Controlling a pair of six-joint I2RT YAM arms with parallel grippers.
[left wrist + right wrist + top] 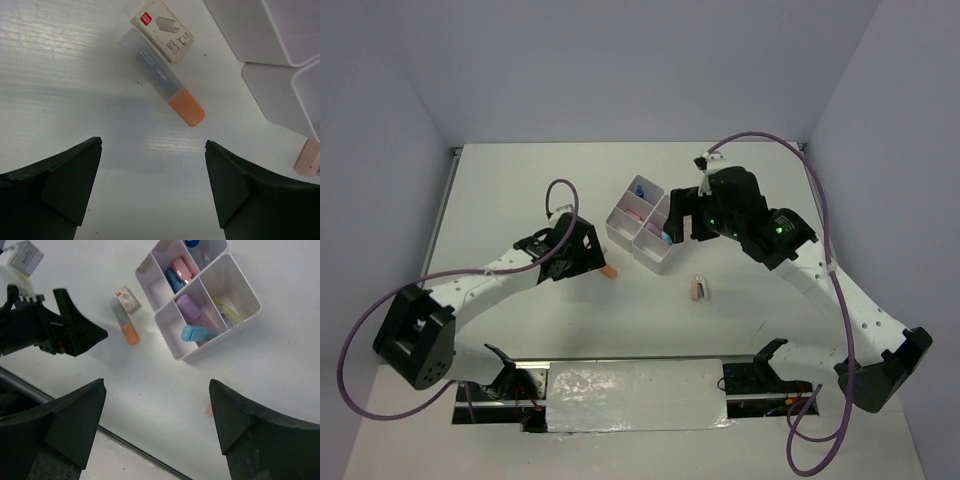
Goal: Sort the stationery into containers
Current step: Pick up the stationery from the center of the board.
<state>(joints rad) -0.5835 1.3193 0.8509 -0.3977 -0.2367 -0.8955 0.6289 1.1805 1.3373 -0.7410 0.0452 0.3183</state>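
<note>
I aim the released left gripper [154,145] at the orange highlighter [162,82], twelve o'clock, for pickup, while the right gripper [157,385] hangs released near the box [196,351].

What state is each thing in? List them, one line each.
Left gripper: open, empty.
Right gripper: open, empty.
Orange highlighter: lying on table.
Small packet: on table, beside it.
Stapler: on table.
Blue highlighter: in box.
Box: partly filled.

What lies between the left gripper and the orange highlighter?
Nothing: in the left wrist view only bare table separates the left gripper from the orange highlighter.
</note>
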